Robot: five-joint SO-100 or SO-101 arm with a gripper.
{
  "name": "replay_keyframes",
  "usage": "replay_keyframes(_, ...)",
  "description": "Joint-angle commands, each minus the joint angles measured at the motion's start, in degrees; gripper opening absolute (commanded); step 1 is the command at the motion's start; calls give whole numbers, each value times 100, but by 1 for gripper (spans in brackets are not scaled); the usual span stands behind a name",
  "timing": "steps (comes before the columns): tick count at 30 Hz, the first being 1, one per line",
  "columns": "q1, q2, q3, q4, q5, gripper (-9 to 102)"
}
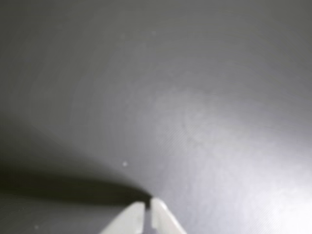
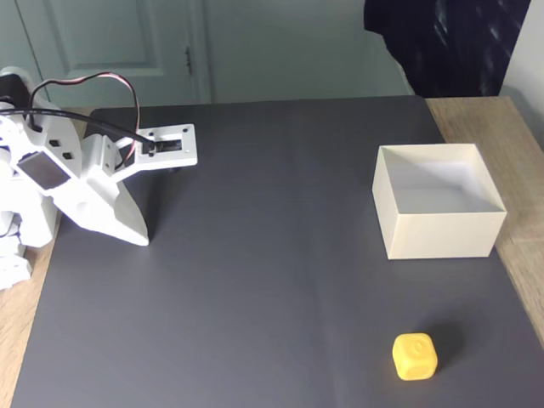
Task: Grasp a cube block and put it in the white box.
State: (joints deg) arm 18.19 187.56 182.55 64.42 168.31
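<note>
The cube block (image 2: 415, 356) sits in the lower right of the fixed view, resting on the dark grey mat (image 2: 272, 280); it is a small yellow cube with rounded edges and corners, with a faint circular mark on its top face, and it casts a soft shadow to its right. The white box (image 2: 438, 234) stands in the right centre of the same view, well apart from the cube block and above it in the frame; it is square, cream-white, thin-walled, lidless, with a white interior, and several times wider than the cube. The white arm (image 2: 76, 187) occupies the left edge of the fixed view, folded low over the mat. In the wrist view the gripper (image 1: 147, 204) enters from the bottom edge, its two white fingertips (image 1: 132, 217) brought together with only a thin slit between them, holding nothing, above bare mat
</note>
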Motion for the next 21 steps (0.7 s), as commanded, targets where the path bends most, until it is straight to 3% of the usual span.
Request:
replay_keyframes(1, 158, 44, -9, 26, 26, 1)
replay_keyframes(14, 0, 35, -9, -26, 9, 0)
replay_keyframes(21, -167, 35, -352, -712, 220, 0)
